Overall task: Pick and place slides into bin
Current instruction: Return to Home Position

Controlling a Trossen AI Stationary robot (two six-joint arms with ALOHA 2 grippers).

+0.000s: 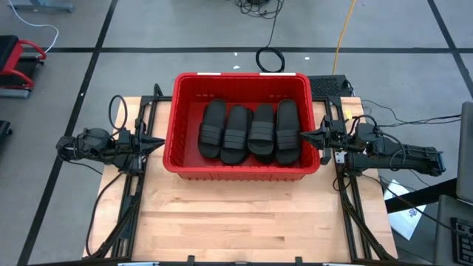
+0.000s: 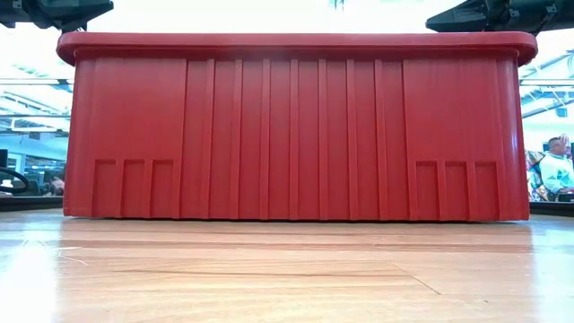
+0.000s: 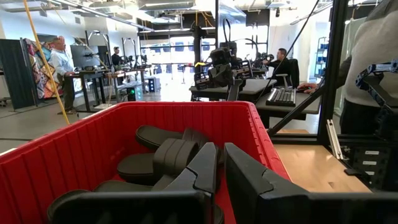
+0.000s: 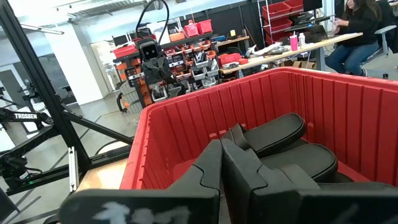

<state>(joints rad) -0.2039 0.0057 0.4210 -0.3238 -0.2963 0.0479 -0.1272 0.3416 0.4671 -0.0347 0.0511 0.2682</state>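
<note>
1. The slides (image 1: 236,134) lay inside the bin (image 1: 240,76). The high view showed four black ones uppermost, side by side in a row, each touching or just beside its neighbour, ribbed band straps facing up. Whether others lay beneath them could not be told
2. The bin, bright red with ribbed walls and a flared rim, stood on the far half of the wooden tabletop (image 1: 236,214), between the two arms
3. The left gripper (image 1: 161,142) hung just beside the bin's left wall, outside it and above the rim, pointing across the bin. In the left wrist view its fingers (image 3: 202,168) were drawn together, with only a thin slit between them, and several slides showed past them in the bin
4. The right gripper (image 1: 303,136) sat at the opposite wall, its tip at the bin's right rim and aimed at the left arm. In the right wrist view its fingers (image 4: 208,165) were pressed together
5. In the low view the bin's near wall filled most of the picture, standing flat on the tabletop, with dark parts of the arms at both upper corners
6. Beyond the tabletop was a workshop, with one person (image 3: 60,59) standing by desks and another person (image 4: 354,25) seated at a long bench
</note>
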